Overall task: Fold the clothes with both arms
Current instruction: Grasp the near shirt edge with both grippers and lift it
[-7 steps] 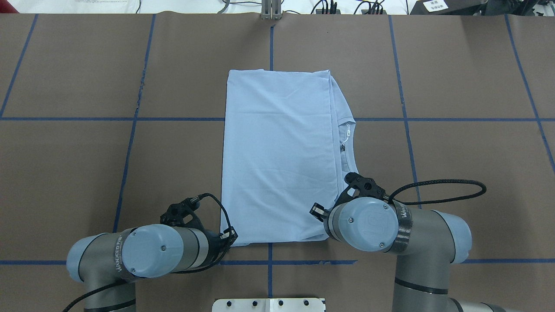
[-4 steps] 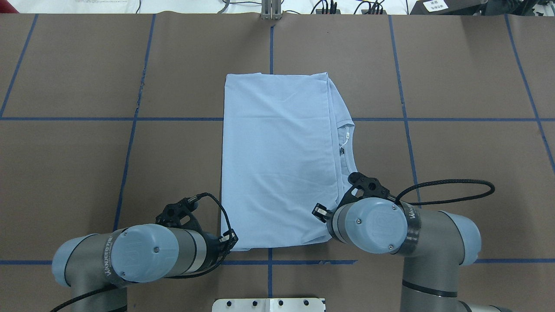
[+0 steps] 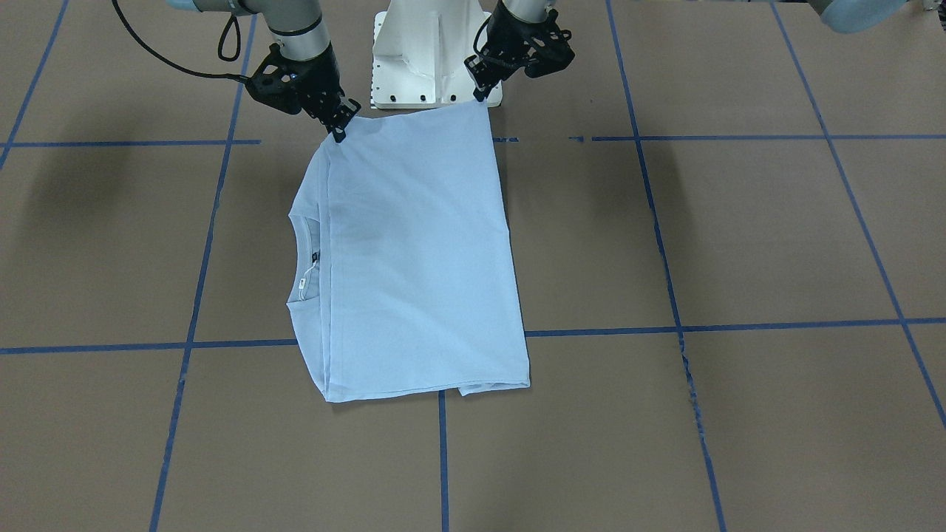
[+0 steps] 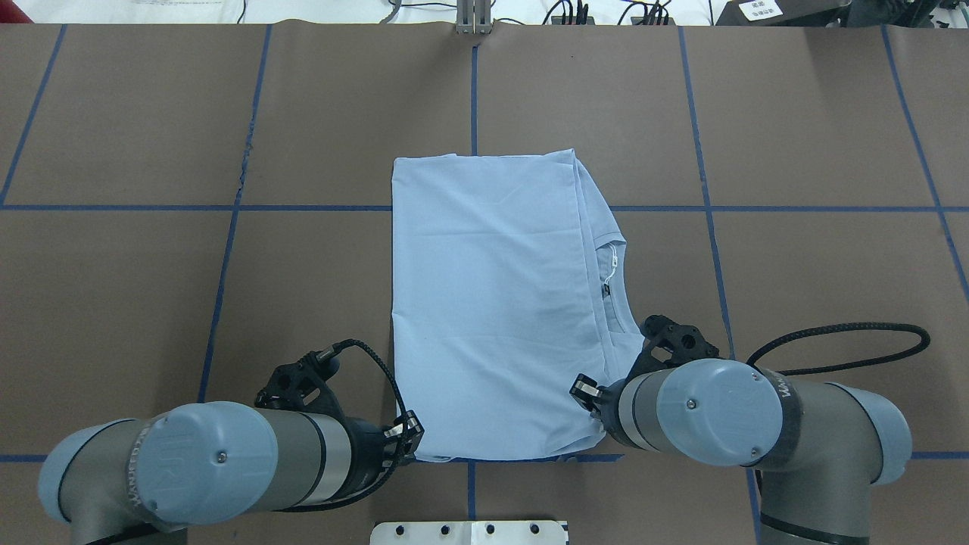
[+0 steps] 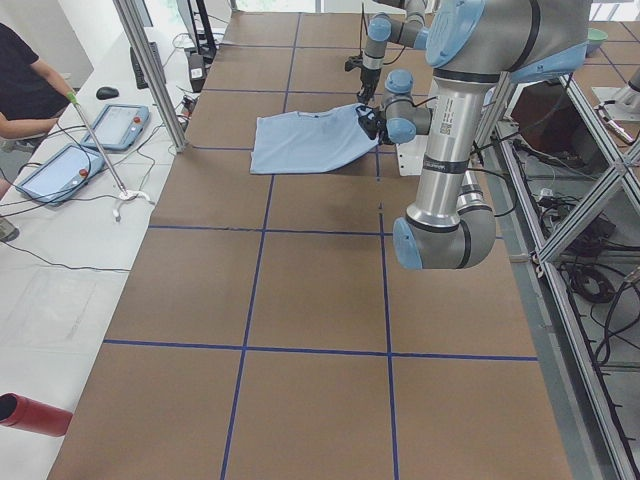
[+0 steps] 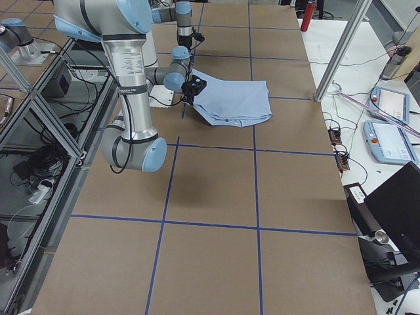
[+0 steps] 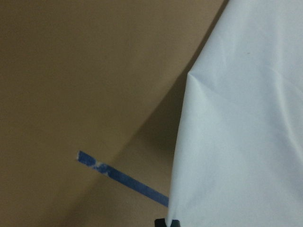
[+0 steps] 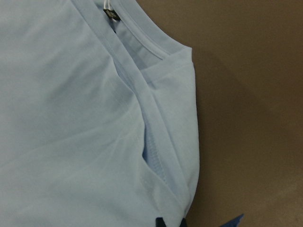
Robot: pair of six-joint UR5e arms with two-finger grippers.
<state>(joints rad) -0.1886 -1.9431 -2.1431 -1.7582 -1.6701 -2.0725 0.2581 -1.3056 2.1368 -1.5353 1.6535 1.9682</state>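
The pale light-blue T-shirt point(image 4: 492, 303) lies folded into a tall rectangle on the brown table, its collar point(image 4: 617, 280) and white tag on the right side. The palm print is hidden. My left gripper point(image 4: 409, 443) is shut on the shirt's near left corner. My right gripper point(image 4: 589, 395) is shut on the near right corner. In the front-facing view both corners of the shirt point(image 3: 414, 258) are lifted to the left gripper point(image 3: 484, 96) and the right gripper point(image 3: 338, 129). The wrist views show cloth point(image 7: 246, 118) and the collar's folds point(image 8: 156, 109) close up.
The white pedestal base point(image 3: 429, 52) stands just behind the held edge. Blue tape lines point(image 4: 227, 250) grid the brown table. Cables and plugs lie along the far edge point(image 4: 568, 15). An operator point(image 5: 30, 90), pendants point(image 5: 60, 170) and a red bottle point(image 5: 30, 413) are off the table.
Both arms have drawn back toward the base, and the shirt has slid with them toward the near edge. Both grippers stay shut on the near corners.
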